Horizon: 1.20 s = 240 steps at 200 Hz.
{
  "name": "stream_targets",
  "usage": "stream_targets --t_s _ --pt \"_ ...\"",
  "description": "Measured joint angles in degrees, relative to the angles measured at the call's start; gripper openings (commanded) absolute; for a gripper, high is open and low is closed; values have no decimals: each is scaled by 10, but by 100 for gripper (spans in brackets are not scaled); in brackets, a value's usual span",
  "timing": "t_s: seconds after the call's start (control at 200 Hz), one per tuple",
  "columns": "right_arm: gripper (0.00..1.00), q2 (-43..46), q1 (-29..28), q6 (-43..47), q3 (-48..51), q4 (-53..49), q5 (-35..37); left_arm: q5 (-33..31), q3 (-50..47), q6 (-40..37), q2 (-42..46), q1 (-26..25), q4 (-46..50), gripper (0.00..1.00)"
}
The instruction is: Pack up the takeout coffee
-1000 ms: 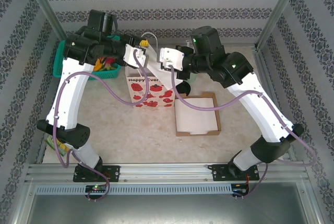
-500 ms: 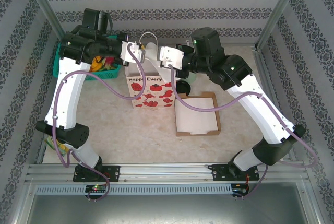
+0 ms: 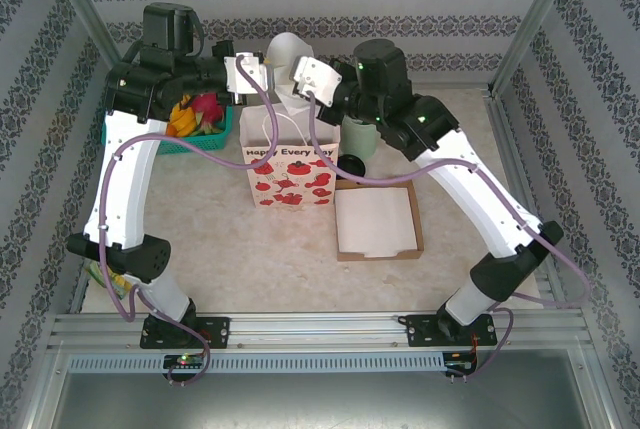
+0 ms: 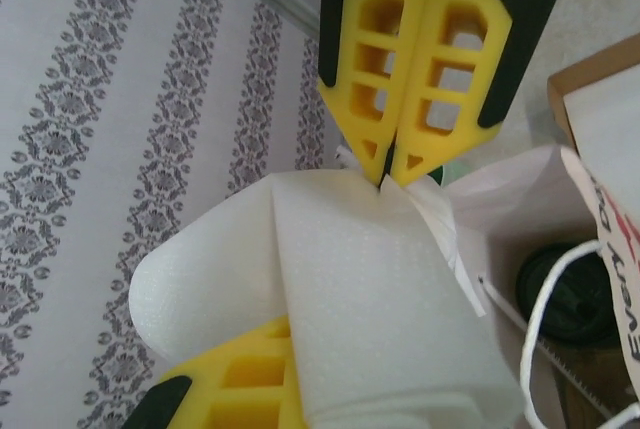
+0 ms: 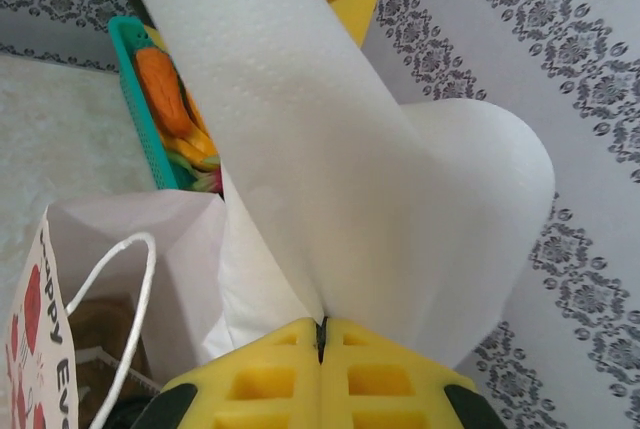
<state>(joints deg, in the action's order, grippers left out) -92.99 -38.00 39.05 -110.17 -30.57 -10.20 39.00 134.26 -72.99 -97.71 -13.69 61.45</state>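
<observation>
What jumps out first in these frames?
The left fingers and right fingers meet high at the back, both pinched shut on one white sheet looped between them. Below stands a paper bag printed with red flowers, mouth open, with a cardboard tray to its right.

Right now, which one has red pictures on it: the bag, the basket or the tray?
The white paper bag standing in the middle. The teal basket is plain with colourful things inside, and the flat cardboard tray is blank white.
</observation>
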Motion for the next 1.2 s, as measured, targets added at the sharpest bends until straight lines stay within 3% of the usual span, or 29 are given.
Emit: stream_targets --t_s 0.295,0.36,0.674,0.909,0.954,0.984,0.994,1.199 --pt "0 -43 0 -52 -1 2 -49 -89 -2 -53 -4 11 63 0" --pt "4 -49 0 -64 -1 0 -60 -108 -3 -63 -4 12 76 0" --pt "36 -56 11 -127 13 -16 -71 -214 -57 -103 -3 15 122 0" --pt "65 -4 21 -178 72 -15 -32 -261 -61 -133 -2 14 136 0" --pt "76 9 23 -192 85 -9 -21 -265 -64 -141 -2 14 138 0" --pt "95 16 23 -202 92 -7 -14 -269 -66 -147 -2 13 139 0" --pt "97 19 23 -201 94 -5 -11 -269 -67 -149 -2 13 139 0" --pt "98 67 23 -244 155 18 47 -286 -65 -184 -3 13 150 0"
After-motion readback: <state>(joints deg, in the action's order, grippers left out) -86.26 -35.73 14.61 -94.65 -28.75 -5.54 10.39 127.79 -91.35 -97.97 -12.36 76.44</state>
